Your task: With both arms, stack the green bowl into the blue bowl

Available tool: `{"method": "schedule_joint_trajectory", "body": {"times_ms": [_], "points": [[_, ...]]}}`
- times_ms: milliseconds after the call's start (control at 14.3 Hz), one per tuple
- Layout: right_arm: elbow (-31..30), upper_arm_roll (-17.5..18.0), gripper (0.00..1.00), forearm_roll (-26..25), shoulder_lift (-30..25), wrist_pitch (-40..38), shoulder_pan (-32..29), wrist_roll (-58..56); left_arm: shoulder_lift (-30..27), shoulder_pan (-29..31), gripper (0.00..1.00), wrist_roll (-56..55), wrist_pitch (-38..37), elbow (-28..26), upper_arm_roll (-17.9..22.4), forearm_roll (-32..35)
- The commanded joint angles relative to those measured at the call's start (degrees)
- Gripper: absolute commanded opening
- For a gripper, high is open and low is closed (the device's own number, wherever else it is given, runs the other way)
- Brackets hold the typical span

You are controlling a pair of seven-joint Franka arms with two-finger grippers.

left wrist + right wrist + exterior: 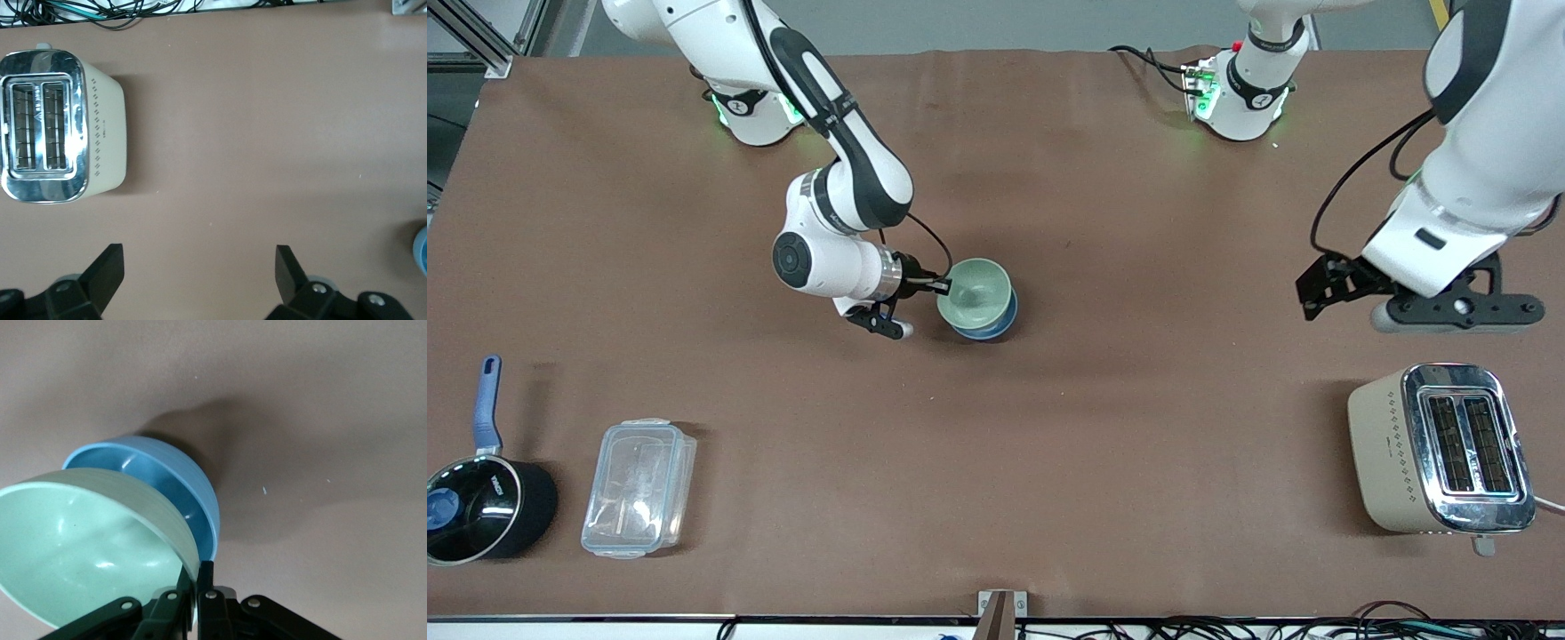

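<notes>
The pale green bowl [978, 290] sits tilted in the mouth of the light blue bowl [991, 325] near the middle of the table. My right gripper [943, 284] is shut on the green bowl's rim, at the side toward the right arm's end. In the right wrist view the green bowl [87, 547] overlaps the blue bowl [173, 487], and my right gripper [197, 577] pinches the green rim. My left gripper [1316, 289] is open and empty, held over bare table at the left arm's end; it also shows in the left wrist view [200, 270].
A cream and chrome toaster [1440, 449] stands nearer the camera at the left arm's end, seen too in the left wrist view [60, 127]. A black saucepan with a blue handle [480, 498] and a clear plastic box [639, 487] lie at the right arm's end.
</notes>
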Motion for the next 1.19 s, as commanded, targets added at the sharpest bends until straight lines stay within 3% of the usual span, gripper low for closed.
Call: {"method": "schedule_joint_trajectory", "body": {"times_ms": [0,140,210,280,350,490,629,769,839,909,979,1119], "points": [[-0.4,-0.5,0.05,1.6,0.2,1.4,1.1,0.3,-4.9,-6.9,1.00,5.7,-4.3,-2.7,10.3,-3.3],[-0.7,-0.5,0.33,1.6,0.7,1.1,1.6,0.3,-6.8,-9.5,1.00,9.1,-8.7,-2.9,16.0,-6.5],[-0.7,-0.5,0.64,1.6,1.0,0.8,2.1,0.5,-7.7,-10.2,1.00,10.2,-9.8,-3.4,17.7,-7.3],[-0.7,-0.5,0.87,1.6,0.9,0.4,2.0,2.7,-9.1,-10.5,1.00,10.7,-10.0,-5.0,18.6,-7.5],[-0.4,-0.6,1.00,1.6,0.2,-0.6,2.0,6.4,-10.6,-10.6,1.00,10.8,-10.0,-6.8,19.0,-7.5],[1.0,-1.2,1.00,1.0,-2.8,-5.7,1.4,8.8,-11.9,-11.4,1.00,10.8,-10.0,-8.3,20.4,-7.5],[3.1,-4.7,1.00,-1.2,-5.8,-15.1,0.2,8.8,-12.0,-10.9,1.00,10.8,-10.0,-8.3,20.2,-7.3],[6.6,-9.5,1.00,-13.2,-8.7,-24.8,0.2,8.9,-12.1,-11.0,1.00,10.0,-10.0,-8.1,19.8,-7.2],[7.5,-10.9,1.00,-21.6,-10.6,-29.1,0.2,9.0,-12.1,-11.2,1.00,10.0,-10.0,-8.0,19.7,-7.1],[7.3,-11.4,0.93,-26.9,-12.9,-31.3,-0.1,9.2,-12.1,-11.3,1.00,9.8,-10.0,-7.9,19.2,-7.1],[6.9,-12.3,0.84,-30.0,-15.4,-32.7,-1.0,8.5,-12.2,-11.2,1.00,9.7,-10.0,-7.9,18.6,-7.1],[6.8,-12.5,0.84,-34.0,-19.2,-36.8,-4.1,7.4,-12.3,-11.3,1.00,9.5,-9.7,-7.8,18.1,-7.0]]}}
